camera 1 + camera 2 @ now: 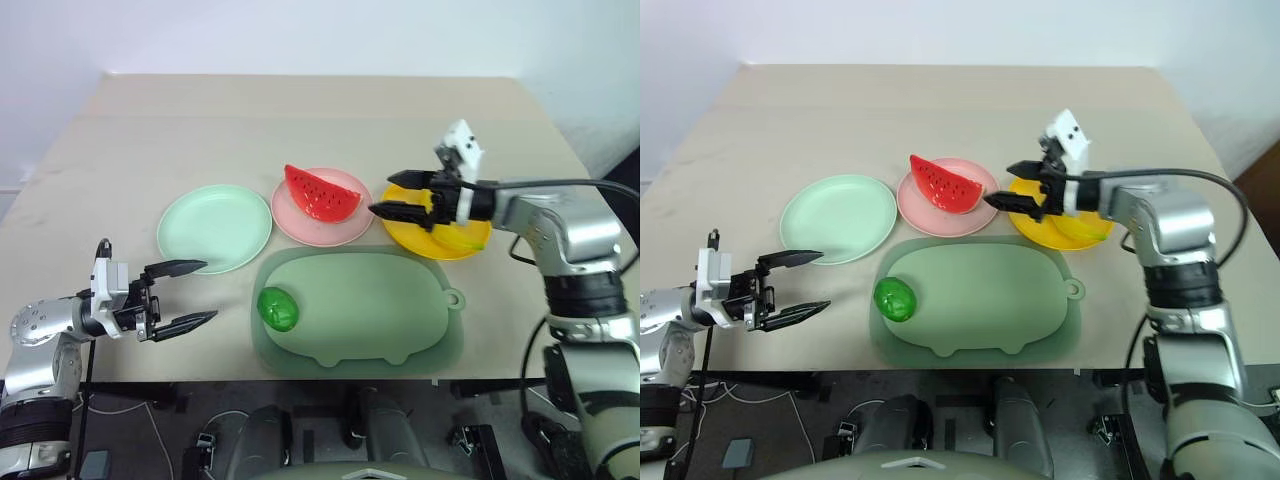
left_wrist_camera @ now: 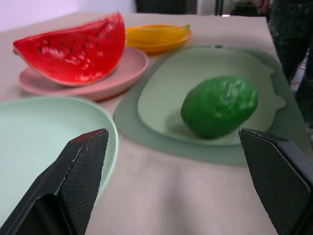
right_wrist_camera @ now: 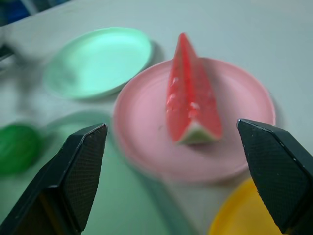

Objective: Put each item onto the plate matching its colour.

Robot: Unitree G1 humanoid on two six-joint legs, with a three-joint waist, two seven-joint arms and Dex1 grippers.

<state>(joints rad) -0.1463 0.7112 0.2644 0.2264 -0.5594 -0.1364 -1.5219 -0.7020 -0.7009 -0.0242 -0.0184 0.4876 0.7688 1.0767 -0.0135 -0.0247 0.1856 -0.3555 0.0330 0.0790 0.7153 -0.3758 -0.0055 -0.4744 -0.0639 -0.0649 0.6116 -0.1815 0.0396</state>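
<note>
Left eye view: three plates (image 1: pixel 214 228) (three fruits (image 1: pixel 322 192))

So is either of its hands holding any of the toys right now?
No, nothing is held. The left tool is open near the mint plate, and the right tool is open above the gap between the pink plate and the yellow plate.

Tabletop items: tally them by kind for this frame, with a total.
Plates: 3 (mint green plate, pink plate, orange-yellow plate)
Toy fruits: 3 (watermelon wedge, banana, lime)
Mats: 1 (pig-shaped mat)
Total: 7
</note>
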